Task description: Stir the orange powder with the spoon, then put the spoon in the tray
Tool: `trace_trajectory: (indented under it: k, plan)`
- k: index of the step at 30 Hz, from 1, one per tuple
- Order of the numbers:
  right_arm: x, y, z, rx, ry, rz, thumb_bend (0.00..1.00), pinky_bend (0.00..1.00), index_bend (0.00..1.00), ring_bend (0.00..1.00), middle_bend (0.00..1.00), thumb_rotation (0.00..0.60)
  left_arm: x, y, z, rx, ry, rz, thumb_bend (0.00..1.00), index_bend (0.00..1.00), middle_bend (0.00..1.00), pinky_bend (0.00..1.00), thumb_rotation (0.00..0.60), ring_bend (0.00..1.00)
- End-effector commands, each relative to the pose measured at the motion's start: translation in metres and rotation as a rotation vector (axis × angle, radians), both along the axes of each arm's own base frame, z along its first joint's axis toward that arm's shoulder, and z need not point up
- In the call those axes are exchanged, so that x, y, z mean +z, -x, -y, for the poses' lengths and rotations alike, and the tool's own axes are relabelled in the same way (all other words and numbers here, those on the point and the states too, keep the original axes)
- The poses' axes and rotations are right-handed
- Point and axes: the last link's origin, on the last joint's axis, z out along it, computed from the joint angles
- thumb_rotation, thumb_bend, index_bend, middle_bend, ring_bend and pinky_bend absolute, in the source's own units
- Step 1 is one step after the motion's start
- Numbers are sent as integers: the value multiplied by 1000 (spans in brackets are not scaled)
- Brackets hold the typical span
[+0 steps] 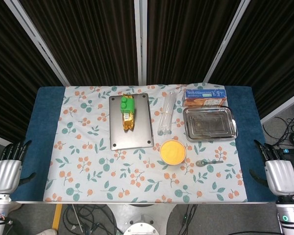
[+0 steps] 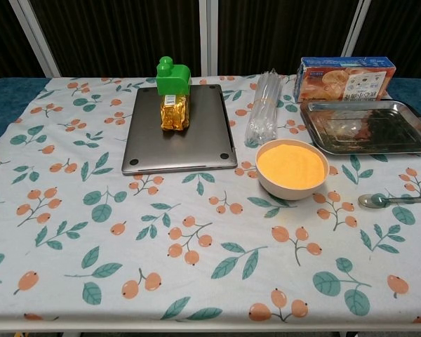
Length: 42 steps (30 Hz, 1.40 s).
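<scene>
the spoon is seen lying flat on the flowered cloth of the table, just right of the bowl of orange powder and in front of the steel tray, its bowl turned toward the powder and its handle pointing right. no contact with it has been made: the right hand is held off the table's right edge with fingers apart and nothing in them, and the left hand is likewise released and empty beyond the left edge. the spoon is judged to be light, thin, stiff and probably smooth, so it may slide on the cloth or twist in a loose pinch. it would best be taken by the handle, toward its free right end, so the scoop stays clear for stirring. the bowl looks light and full nearly to the rim, so it could be pushed or spilled by hard stirring.
</scene>
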Motion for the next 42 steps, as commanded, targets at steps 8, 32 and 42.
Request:
trace_trajectory:
  k: [8, 32, 42]
  plan:
    - [-46, -15, 44, 26, -220, -55, 188, 895, 299, 791, 786, 600, 0, 4, 2, 21, 5, 10, 39, 102, 117, 130, 600, 98]
    - [-125, 10, 95, -90, -495, -138, 308, 983, 473, 898, 906, 600, -6, 7, 0, 59, 42, 33, 38, 103, 117, 130, 600, 99]
    - [-137, 11, 100, -86, -515, -149, 310, 983, 477, 897, 906, 600, -8, 9, 2, 72, 46, 40, 39, 103, 117, 130, 600, 99]
